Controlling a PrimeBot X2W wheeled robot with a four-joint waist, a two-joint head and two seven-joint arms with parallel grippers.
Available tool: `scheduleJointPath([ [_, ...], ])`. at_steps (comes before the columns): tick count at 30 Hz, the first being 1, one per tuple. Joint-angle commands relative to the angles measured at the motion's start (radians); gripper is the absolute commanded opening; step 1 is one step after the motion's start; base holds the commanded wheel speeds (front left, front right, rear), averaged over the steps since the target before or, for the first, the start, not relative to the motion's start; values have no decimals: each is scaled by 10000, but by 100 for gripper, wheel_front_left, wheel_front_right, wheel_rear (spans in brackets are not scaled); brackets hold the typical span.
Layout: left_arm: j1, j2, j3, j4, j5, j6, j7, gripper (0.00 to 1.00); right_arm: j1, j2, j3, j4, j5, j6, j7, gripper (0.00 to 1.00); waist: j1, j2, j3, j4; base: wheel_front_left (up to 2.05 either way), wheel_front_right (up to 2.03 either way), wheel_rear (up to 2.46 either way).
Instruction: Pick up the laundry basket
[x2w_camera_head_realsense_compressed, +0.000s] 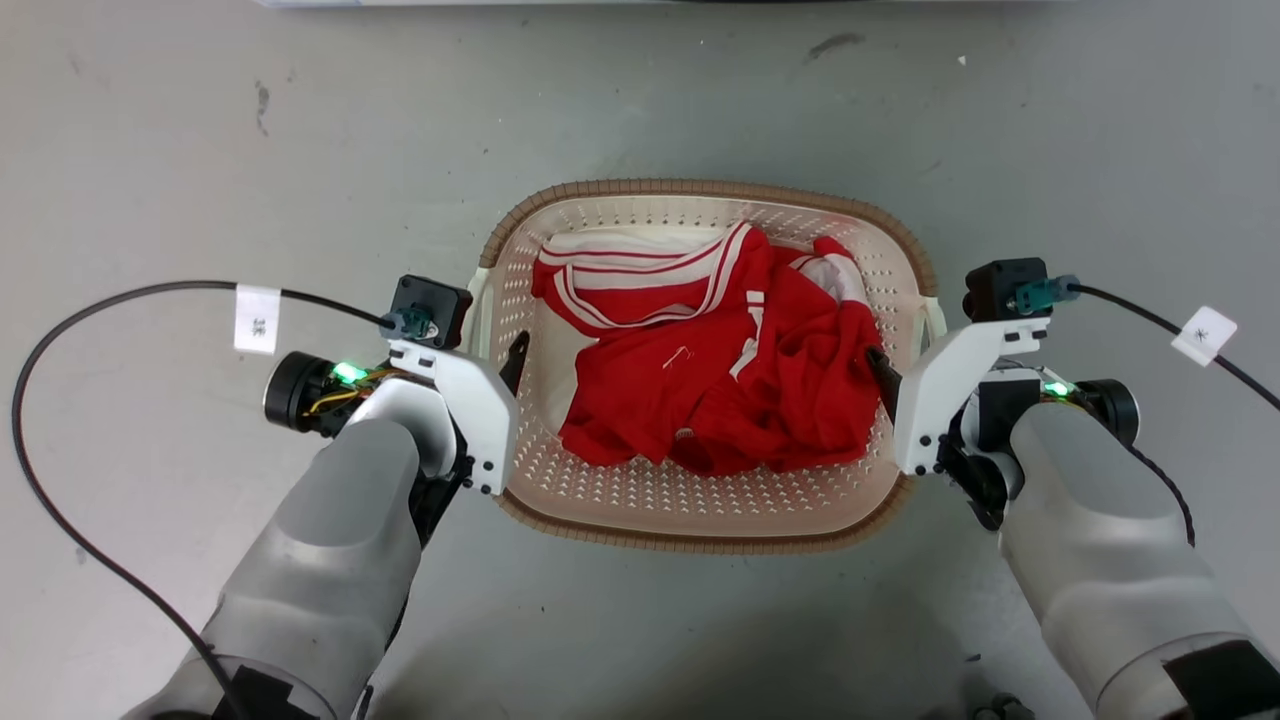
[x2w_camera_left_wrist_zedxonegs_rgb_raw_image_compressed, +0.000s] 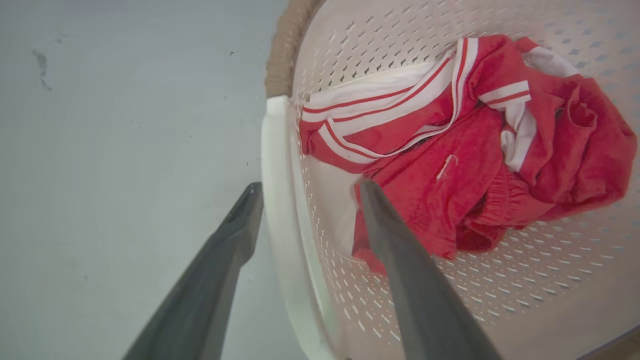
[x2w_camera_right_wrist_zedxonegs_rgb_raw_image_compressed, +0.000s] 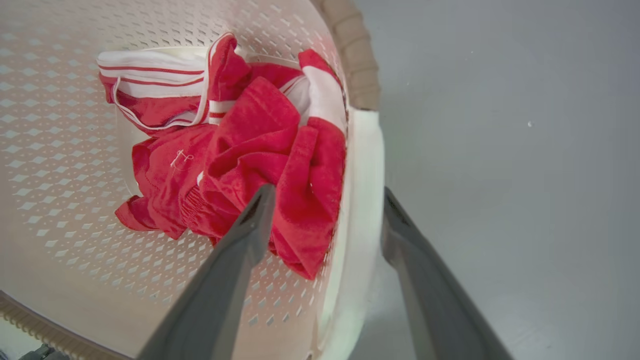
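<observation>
On open floor (x2w_camera_head_realsense_compressed: 640, 100), laundry basket (x2w_camera_head_realsense_compressed: 700, 187); left claw (x2w_camera_left_wrist_zedxonegs_rgb_raw_image_compressed: 308, 185), right claw (x2w_camera_right_wrist_zedxonegs_rgb_raw_image_compressed: 327, 191) straddle handles (x2w_camera_head_realsense_compressed: 478, 300).

The floor (x2w_camera_head_realsense_compressed: 200, 150) is plain grey and smooth, with a few dark scuffs (x2w_camera_head_realsense_compressed: 835, 43) out beyond the jaws. The laundry basket (x2w_camera_head_realsense_compressed: 700, 500) stands on it between the left jaws and the right jaws, bare floor all round it.

Laundry area: laundry basket (x2w_camera_head_realsense_compressed: 700, 187), grey floor (x2w_camera_head_realsense_compressed: 640, 90)
</observation>
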Motion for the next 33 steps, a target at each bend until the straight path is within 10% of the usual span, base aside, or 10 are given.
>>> scheduleJointPath([
  [1,-258,106,-230,53,-230,-7,117,100,-291,-11,156,232,146,-7,108,100,-1,0,148,61,0,0,0],
  [24,-1054,311,-2437,556,-2235,-8,369,100,-881,-11,82,1032,263,-7,333,97,-1,0,667,264,0,0,0],
  [25,-1100,222,-2511,640,-2527,-9,450,0,-816,-8,-31,1030,474,-7,417,0,-1,0,688,321,0,0,0],
  [33,-1185,238,-2851,792,-2846,-9,366,0,-871,18,115,1026,328,7,289,0,-1,0,694,348,0,0,0],
])
